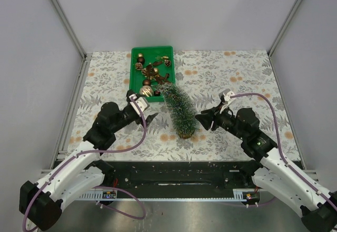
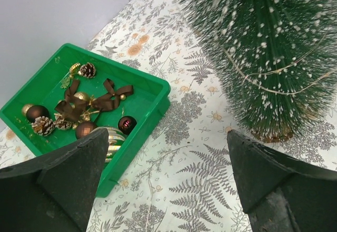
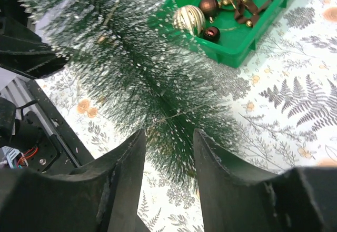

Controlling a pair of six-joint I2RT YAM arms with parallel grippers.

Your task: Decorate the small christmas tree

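The small christmas tree [image 1: 179,111] is dark green with frosted tips. Its base rests on the cloth between my two grippers, and its tip points toward the green tray [image 1: 134,74]. A thin pale strand runs across its branches [image 2: 263,79]. My left gripper [image 1: 151,119] is open and empty, just left of the tree [image 2: 268,48], with only cloth between its jaws [image 2: 166,142]. My right gripper [image 1: 202,119] is open and empty, just right of the tree's lower part [image 3: 142,74]. In the right wrist view its fingertips [image 3: 136,140] overlap the branches.
The tray [image 2: 152,92] holds brown and gold baubles, pine cones and brown ribbon bows [image 2: 108,100]; it also shows in the right wrist view [image 3: 239,48]. A fern-patterned cloth covers the table. White walls with metal frame posts enclose three sides. A black rail runs along the near edge [image 1: 174,171].
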